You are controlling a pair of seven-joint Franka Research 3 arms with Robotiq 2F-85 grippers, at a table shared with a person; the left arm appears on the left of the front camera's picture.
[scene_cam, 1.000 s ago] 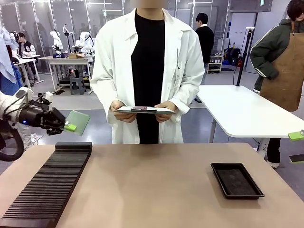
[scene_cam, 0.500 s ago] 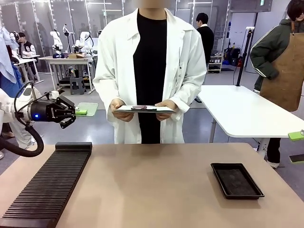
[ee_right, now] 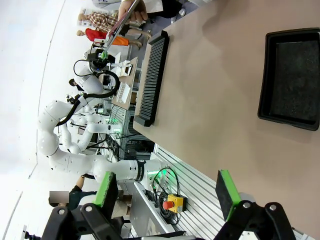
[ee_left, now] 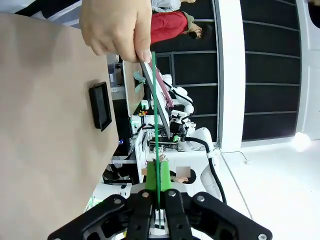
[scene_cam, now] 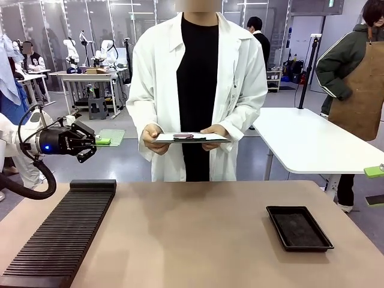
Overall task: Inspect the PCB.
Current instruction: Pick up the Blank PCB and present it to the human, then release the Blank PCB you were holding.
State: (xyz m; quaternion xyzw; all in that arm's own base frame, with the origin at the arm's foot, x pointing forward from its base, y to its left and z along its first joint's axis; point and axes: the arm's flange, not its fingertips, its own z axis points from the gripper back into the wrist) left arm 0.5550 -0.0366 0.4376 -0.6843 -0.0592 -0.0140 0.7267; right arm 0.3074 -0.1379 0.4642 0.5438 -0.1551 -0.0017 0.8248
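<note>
The PCB (scene_cam: 111, 137) is a thin green board held level in the air, left of the person, above the table's far left corner. My left gripper (scene_cam: 99, 141) is shut on its near edge. In the left wrist view the PCB (ee_left: 155, 115) shows edge-on as a green line rising from the shut left gripper (ee_left: 158, 182) toward the person's hand (ee_left: 118, 27). My right gripper (ee_right: 166, 192) stands open with nothing between its green pads, off the table's right side, and its pads show at the right edge (scene_cam: 374, 185).
The person in a white coat holds a clipboard (scene_cam: 192, 138) level at waist height across the table. A black slotted rack (scene_cam: 60, 234) lies along the table's left side. A black shallow tray (scene_cam: 299, 228) sits at the right.
My left gripper has risen slightly, moved right and rolled the PCB from tilted, face showing, to level. The person has shifted a little to the right with the clipboard.
</note>
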